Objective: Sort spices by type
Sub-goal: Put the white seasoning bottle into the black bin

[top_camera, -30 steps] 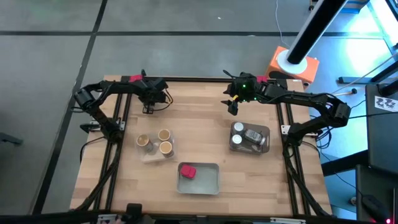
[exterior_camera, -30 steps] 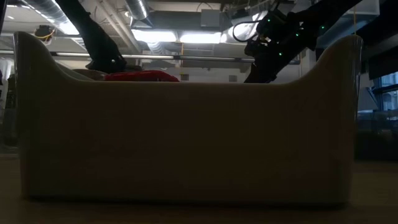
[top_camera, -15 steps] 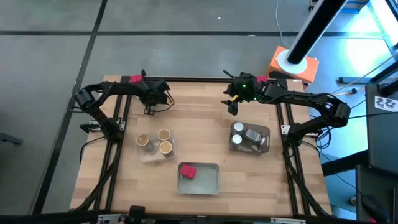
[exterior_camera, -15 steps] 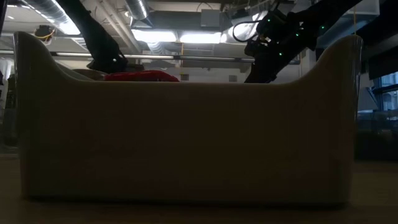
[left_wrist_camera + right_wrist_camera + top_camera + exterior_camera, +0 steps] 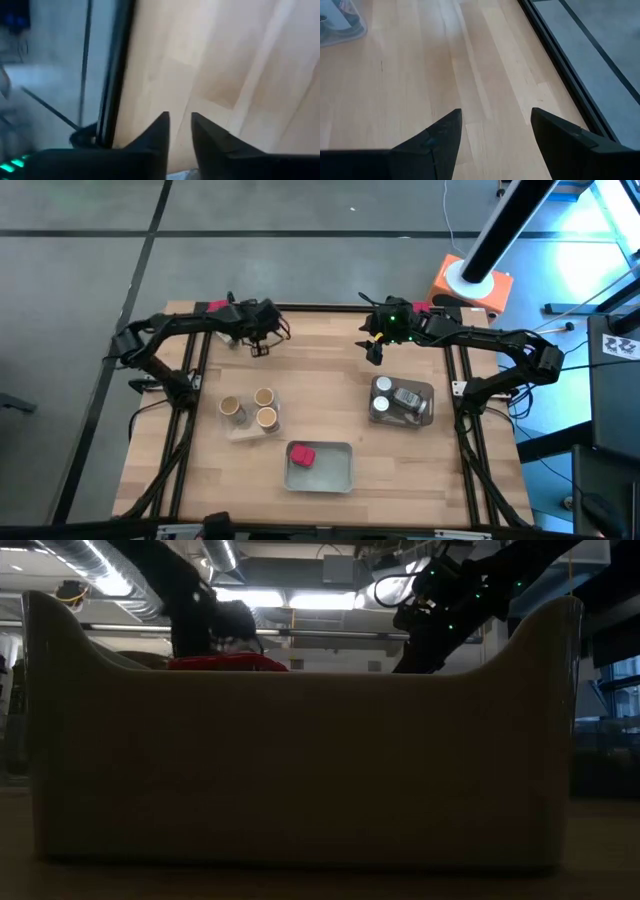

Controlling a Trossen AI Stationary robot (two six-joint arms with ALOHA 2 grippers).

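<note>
Wooden table (image 5: 320,385), sorted stock: three tan cork-coloured cylinders (image 5: 250,409) upright together in the left clear tray (image 5: 240,432); clear jars with white lids (image 5: 398,402) in the right tray (image 5: 428,392), two standing and one lying on its side; red-pink packets (image 5: 301,455) stacked at the left end of the grey front tray (image 5: 335,470), whose near wall fills the low view. Left gripper (image 5: 262,348) over bare wood at the far left edge, fingers nearly together and empty; right gripper (image 5: 374,353) over bare wood at far centre, beyond the jar tray, fingers well apart and empty
</note>
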